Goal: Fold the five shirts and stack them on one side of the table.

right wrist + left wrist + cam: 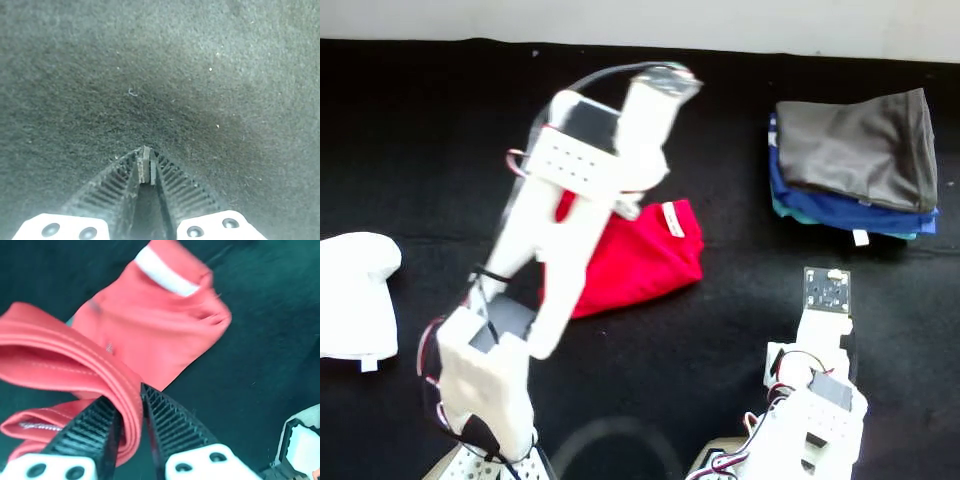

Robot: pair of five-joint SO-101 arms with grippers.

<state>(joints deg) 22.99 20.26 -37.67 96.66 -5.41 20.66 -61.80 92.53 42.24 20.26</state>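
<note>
A red shirt [640, 255] lies partly folded in the middle of the black table, a white label at its far corner. My left gripper [129, 402] is shut on a rolled edge of the red shirt [150, 335], lifting it off the cloth; the left arm [575, 200] hangs over the shirt's left part. A white shirt [355, 295] lies at the table's left edge. A stack of folded shirts [855, 165], grey on top of blue ones, sits at the back right. My right gripper [145, 165] is shut and empty just above bare table, near the front right.
The black cloth-covered table [420, 150] runs to a pale wall at the back. The right arm [820, 390] rests at the front right, below the stack. Open black cloth lies at the back left and between the red shirt and the stack.
</note>
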